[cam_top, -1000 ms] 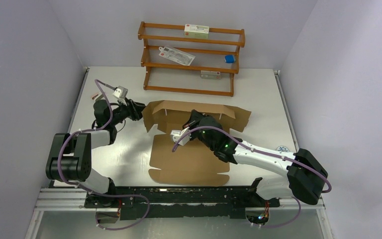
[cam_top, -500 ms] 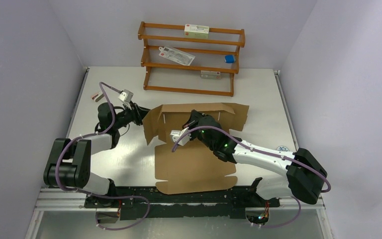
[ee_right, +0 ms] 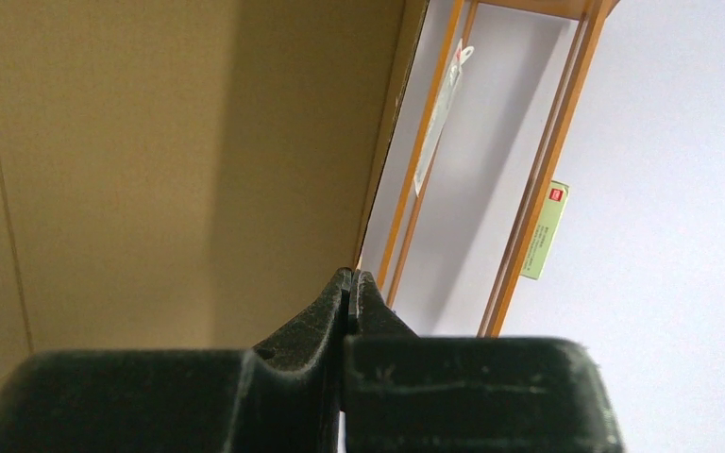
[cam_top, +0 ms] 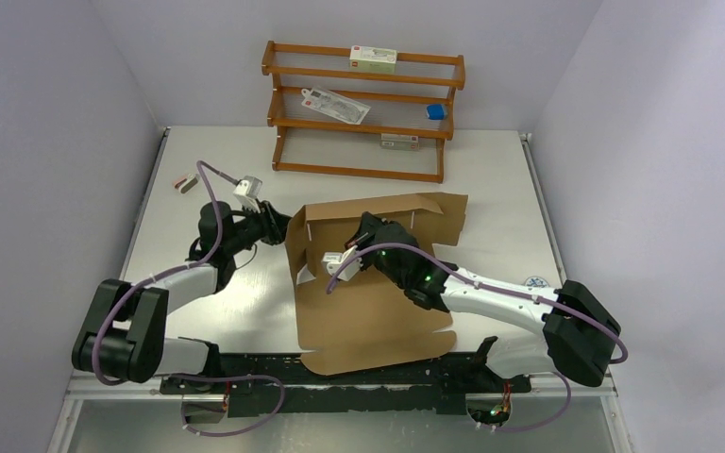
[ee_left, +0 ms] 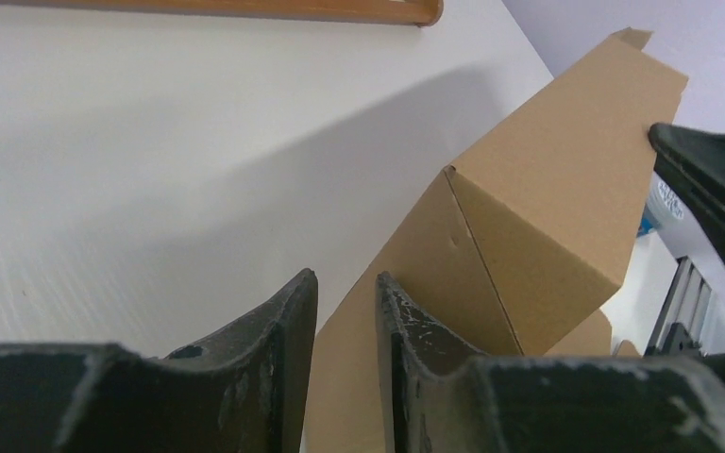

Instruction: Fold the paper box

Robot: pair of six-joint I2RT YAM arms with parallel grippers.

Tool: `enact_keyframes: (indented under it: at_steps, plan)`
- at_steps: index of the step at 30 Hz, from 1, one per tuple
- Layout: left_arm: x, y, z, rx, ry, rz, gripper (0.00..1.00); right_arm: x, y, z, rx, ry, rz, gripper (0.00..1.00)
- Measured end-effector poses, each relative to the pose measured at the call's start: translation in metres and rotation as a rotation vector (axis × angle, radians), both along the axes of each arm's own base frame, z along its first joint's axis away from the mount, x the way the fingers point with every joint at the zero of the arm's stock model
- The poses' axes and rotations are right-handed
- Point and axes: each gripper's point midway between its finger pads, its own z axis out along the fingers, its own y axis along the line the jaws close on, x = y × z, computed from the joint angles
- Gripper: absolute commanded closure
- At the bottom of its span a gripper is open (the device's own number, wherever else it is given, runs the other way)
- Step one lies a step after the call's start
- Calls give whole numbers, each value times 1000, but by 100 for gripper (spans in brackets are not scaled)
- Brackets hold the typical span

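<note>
From above, the brown corrugated cardboard box sheet [cam_top: 368,311] lies centred on the white worktop [cam_top: 500,198], its rear panel raised. The left pincer [cam_top: 278,226] is at its left flap and the right pincer [cam_top: 365,229] against the panel. The wrist views show the fingers: the left ones are narrowly parted with the flap's edge in the gap, grip impossible to tell. The right ones are pressed together at the panel's rim.

1. This was a robotics lab test cell: plain pale walls [cam_top: 47,142] boxed in a white table [cam_top: 500,189].
2. Two robot arms [cam_top: 491,294] were bolted to a black rail [cam_top: 378,361].
3. A wooden rack [cam_top: 359,172] held staged cartons [cam_top: 374,59].
</note>
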Motion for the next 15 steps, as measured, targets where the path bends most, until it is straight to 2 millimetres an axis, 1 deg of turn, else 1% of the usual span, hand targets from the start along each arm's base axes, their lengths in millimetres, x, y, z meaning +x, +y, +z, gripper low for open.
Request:
enact_keyframes:
  at_steps: [4, 7, 10, 15]
  plan:
    - [-2, -3, -1, -22, 34, 47, 63, 0, -1, -1, -4, -5, -6, 100]
    - [-7, -4, -1, -25, 38, 74, 61, 1, -3, -1, -6, -9, -17, 100]
    - [-21, -2, -7, -23, 37, 89, 60, 0, -4, -1, -6, -10, -19, 100]
    - [-50, 0, -25, -10, 58, 79, 58, -1, -4, -4, -8, -9, -16, 100]
